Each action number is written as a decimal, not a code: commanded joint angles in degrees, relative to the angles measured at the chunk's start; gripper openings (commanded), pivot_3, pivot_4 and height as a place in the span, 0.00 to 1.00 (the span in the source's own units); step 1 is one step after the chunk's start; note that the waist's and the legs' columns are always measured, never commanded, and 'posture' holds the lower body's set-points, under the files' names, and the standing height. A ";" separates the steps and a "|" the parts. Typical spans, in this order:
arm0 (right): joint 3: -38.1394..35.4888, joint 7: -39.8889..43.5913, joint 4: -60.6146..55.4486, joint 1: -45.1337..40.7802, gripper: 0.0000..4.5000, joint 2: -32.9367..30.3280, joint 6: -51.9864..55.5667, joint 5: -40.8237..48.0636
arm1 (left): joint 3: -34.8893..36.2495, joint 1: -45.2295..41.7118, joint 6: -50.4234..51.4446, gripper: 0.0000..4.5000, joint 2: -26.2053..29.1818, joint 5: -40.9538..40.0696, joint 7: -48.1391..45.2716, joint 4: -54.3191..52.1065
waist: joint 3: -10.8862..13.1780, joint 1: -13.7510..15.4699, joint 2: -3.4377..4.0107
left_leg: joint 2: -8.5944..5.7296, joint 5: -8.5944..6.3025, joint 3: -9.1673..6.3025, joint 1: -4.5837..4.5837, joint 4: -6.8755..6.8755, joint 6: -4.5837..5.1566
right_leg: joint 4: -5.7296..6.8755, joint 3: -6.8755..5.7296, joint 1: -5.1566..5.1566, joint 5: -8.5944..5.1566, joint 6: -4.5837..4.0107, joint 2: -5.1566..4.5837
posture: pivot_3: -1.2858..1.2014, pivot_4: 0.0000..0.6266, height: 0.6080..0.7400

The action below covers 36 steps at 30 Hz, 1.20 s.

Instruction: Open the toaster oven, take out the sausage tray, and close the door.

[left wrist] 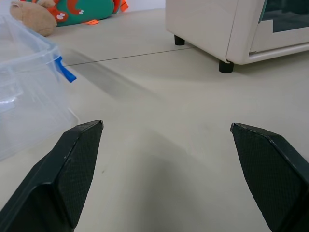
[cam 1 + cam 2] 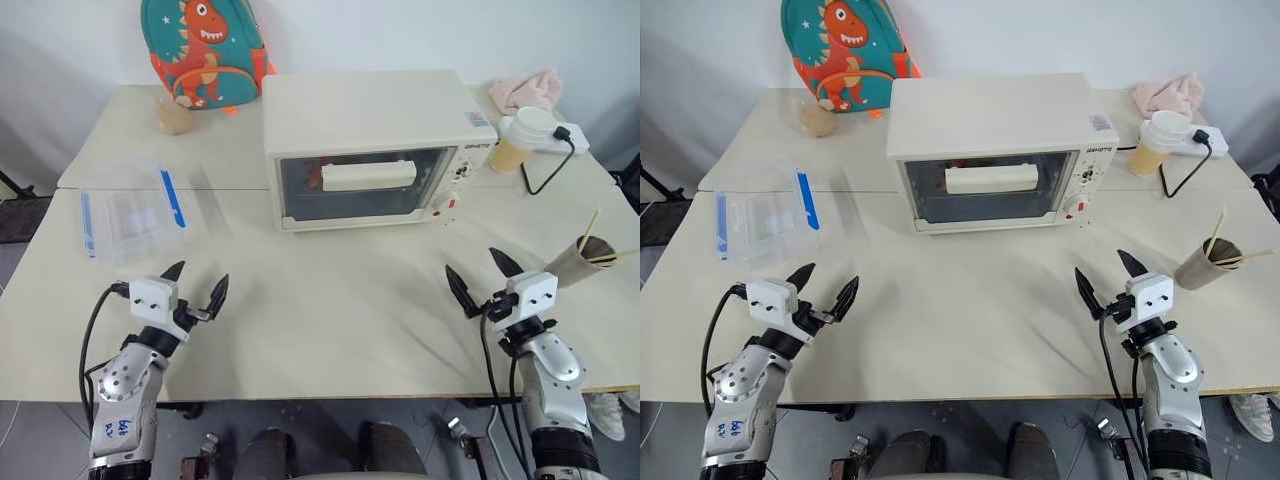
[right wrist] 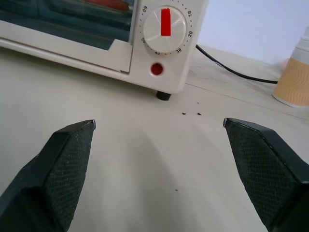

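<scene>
The cream-white toaster oven stands at the middle of the table's far half. Its glass door is closed, with the wide cream bar handle across it. Something red shows dimly behind the glass; the sausage tray is hidden inside. My left gripper hovers open near the table's front left, well short of the oven. My right gripper stands open at the front right, facing the oven's knob panel. Both hold nothing.
A clear plastic box with blue strips sits left of the oven. Behind are a dinosaur backpack, a pink cloth, a paper cup with a power strip and black cable. A cup with sticks stands far right.
</scene>
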 commanded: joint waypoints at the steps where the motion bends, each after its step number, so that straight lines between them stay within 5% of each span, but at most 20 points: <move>1: 0.45 3.15 -2.42 0.48 0.99 -0.65 -0.25 3.24 | 1.50 0.40 -0.90 1.00 2.17 -2.81 -3.27 -1.20 | 0.00 0.01 0.00 | 0.00 0.00 -0.02 0.00 0.01 0.00 | 0.00 0.03 0.00 0.00 0.00 0.00 | 0.52 0.24 1.00; 7: -2.56 14.89 -13.87 6.22 0.99 -9.34 9.25 14.13 | 3.29 -0.40 8.64 1.00 14.51 -24.04 -29.23 -4.67 | 0.05 0.29 0.08 | 0.22 -0.01 -0.31 -0.03 0.02 0.03 | -0.01 0.05 0.00 0.00 0.00 -0.05 | 0.52 0.24 1.00; 14: -6.78 24.04 -15.30 6.41 0.99 -21.45 18.72 20.57 | 5.53 -9.75 21.12 1.00 24.53 -35.73 -36.64 -4.23 | 0.07 0.20 0.09 | -0.01 0.03 -0.34 -0.05 0.06 0.06 | -0.09 0.02 0.06 0.00 -0.01 0.00 | 0.52 0.24 1.00; 25: 7.10 25.99 -7.40 -24.25 0.99 -19.04 37.37 19.60 | 1.20 -13.54 23.48 1.00 19.43 -33.39 -32.74 -5.25 | 0.13 -1.03 0.18 | 0.06 0.02 -0.26 0.23 -0.02 -0.06 | 0.20 0.02 0.04 0.00 -0.02 0.01 | 0.52 0.24 1.00; 36: 11.51 30.69 -2.34 -34.09 0.99 -12.59 38.34 17.11 | 1.43 -11.80 22.33 1.00 17.71 -31.68 -31.36 -6.19 | 0.14 0.01 0.18 | -0.03 -0.01 -0.11 -0.23 0.03 -0.04 | 0.09 -0.31 -0.12 0.01 0.00 -0.01 | 0.52 0.24 1.00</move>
